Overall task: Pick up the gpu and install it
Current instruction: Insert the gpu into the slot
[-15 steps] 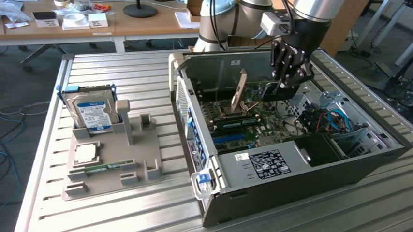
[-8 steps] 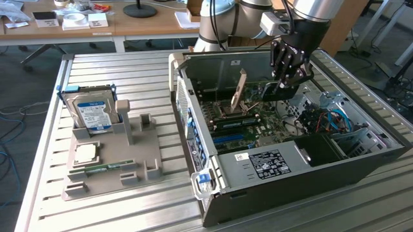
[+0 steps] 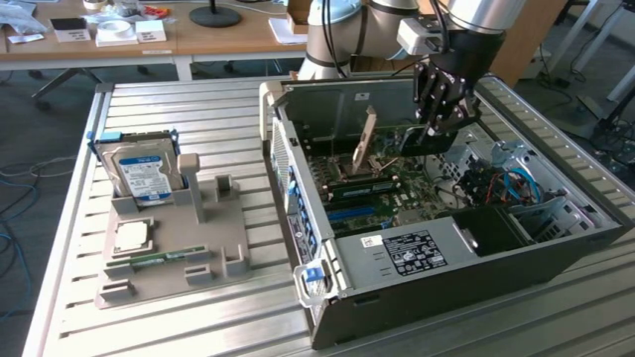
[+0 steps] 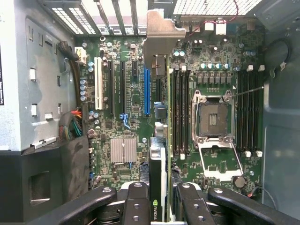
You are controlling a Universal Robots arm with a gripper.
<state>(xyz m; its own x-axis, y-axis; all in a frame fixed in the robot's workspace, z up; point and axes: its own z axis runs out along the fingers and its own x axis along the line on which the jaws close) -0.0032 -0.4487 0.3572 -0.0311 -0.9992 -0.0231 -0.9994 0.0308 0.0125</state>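
Note:
My gripper (image 3: pixel 444 125) reaches down into the open computer case (image 3: pixel 447 253) and is shut on the gpu (image 3: pixel 382 141), which hangs on edge above the motherboard (image 3: pixel 387 197). Its pale metal bracket points toward the case's rear wall. In the wrist view the gpu (image 4: pixel 161 37) runs edge-on away from my gripper (image 4: pixel 161 208), with a black finger (image 4: pixel 136 201) on either side of it. The card sits just beside the long blue slot (image 4: pixel 146 91), between that slot and the memory slots. I cannot tell whether its lower edge touches the board.
A grey parts holder (image 3: pixel 213 223) on the slatted table carries a silver hard drive (image 3: pixel 144 167), a processor chip (image 3: pixel 132 236) and a green memory stick (image 3: pixel 163 258). Case walls surround the board. Blue cables (image 3: pixel 516 182) and an open processor socket (image 4: pixel 213 117) lie nearby.

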